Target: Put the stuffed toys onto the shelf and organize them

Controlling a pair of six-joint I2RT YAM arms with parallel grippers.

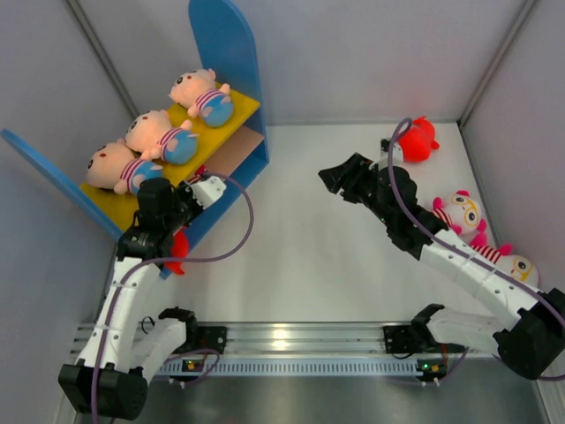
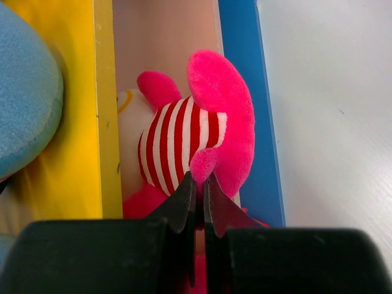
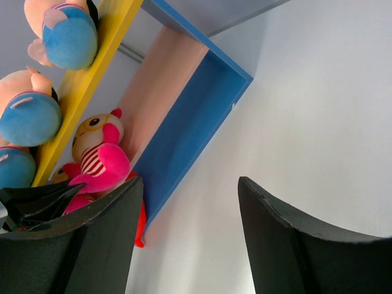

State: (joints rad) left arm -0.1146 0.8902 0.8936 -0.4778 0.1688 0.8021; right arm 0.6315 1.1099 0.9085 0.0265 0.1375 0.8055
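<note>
Pink-striped plush sits mid-frame in left wrist view on the lower board of the shelf, looks light and squashy, best grabbed by torso; left jaws closed tight at its pink foot, grip unclear; right jaws spread wide, empty.

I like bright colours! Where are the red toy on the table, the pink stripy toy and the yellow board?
red toy (image 1: 417, 140), top view, on its round body.
pink stripy toy (image 2: 180, 138), left wrist view, on its striped tummy.
yellow board (image 1: 247, 106), top view, on its bare right end.

Pink red-striped doll; blue, yellow, perhaps tan shelf.
</note>
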